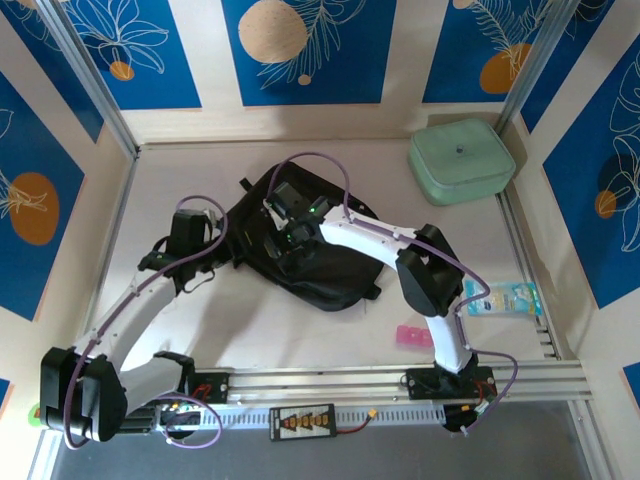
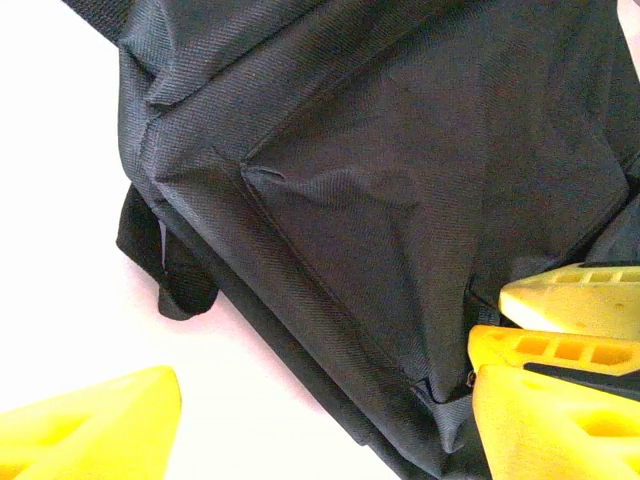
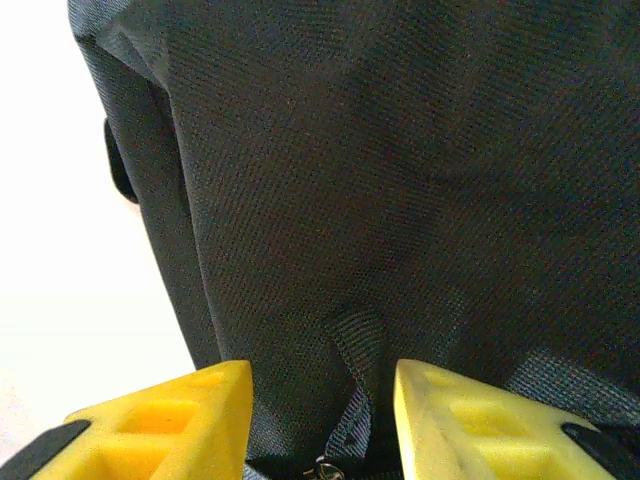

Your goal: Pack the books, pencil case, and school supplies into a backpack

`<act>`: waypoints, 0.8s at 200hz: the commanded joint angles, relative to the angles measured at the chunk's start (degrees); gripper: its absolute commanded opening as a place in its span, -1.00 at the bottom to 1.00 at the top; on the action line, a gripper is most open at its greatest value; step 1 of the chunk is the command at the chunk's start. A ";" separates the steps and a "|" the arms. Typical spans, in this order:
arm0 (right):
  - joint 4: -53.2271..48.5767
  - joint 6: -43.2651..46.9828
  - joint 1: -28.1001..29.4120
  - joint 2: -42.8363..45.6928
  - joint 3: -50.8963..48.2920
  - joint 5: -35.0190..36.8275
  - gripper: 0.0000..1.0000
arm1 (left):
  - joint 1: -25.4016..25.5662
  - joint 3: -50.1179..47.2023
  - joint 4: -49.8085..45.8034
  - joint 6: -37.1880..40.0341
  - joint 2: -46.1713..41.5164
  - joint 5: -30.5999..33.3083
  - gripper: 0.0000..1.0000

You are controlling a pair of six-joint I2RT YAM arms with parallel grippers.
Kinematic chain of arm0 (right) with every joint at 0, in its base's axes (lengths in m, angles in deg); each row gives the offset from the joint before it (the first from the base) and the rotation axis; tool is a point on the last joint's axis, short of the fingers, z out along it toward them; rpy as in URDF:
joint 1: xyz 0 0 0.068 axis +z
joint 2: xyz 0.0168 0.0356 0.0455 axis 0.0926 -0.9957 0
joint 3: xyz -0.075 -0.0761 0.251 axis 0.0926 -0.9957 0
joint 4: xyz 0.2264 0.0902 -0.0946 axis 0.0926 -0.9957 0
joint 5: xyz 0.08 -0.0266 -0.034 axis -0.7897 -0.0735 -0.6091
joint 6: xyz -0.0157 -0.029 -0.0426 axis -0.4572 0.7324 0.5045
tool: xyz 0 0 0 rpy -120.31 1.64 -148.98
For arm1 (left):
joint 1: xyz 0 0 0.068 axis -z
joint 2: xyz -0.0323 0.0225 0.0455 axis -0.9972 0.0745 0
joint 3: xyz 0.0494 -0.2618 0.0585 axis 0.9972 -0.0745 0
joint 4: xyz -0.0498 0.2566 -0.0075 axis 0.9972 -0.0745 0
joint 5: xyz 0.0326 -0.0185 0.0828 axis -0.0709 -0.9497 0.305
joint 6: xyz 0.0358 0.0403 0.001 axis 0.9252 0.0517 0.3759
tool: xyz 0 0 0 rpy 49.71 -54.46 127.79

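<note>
both the right gripper (image 3: 320, 405) and left gripper (image 2: 325, 390) are spread, so closing on the zip pull tab (image 3: 352, 350) could just bunch the limp black backpack (image 1: 322, 278) and miss.

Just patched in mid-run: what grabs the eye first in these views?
The black backpack lies mid-table with both arms bent over it: the right pincer open astride a fabric tab, the left pincer open at its edge. A mint green case sits in the far right corner; a pink block and clear packet lie by the right arm.
</note>
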 commanded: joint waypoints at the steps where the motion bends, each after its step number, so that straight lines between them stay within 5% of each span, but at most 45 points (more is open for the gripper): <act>1: -3.34 2.00 0.30 -1.07 2.49 0.47 -0.22 | -0.70 -0.75 0.30 -1.12 -0.77 -0.49 0.54; 54: -4.72 2.04 0.25 -2.99 3.88 5.21 -0.28 | -0.92 -1.02 1.56 -1.20 0.28 -1.96 0.54; 112: -4.82 5.73 0.08 -6.66 6.41 -0.13 -0.36 | -0.86 -1.06 1.67 -1.29 0.12 -2.76 0.55; 160: -2.56 5.03 -0.32 -4.47 6.18 -0.67 -0.92 | -0.85 -2.11 3.14 -2.00 0.35 -5.59 0.55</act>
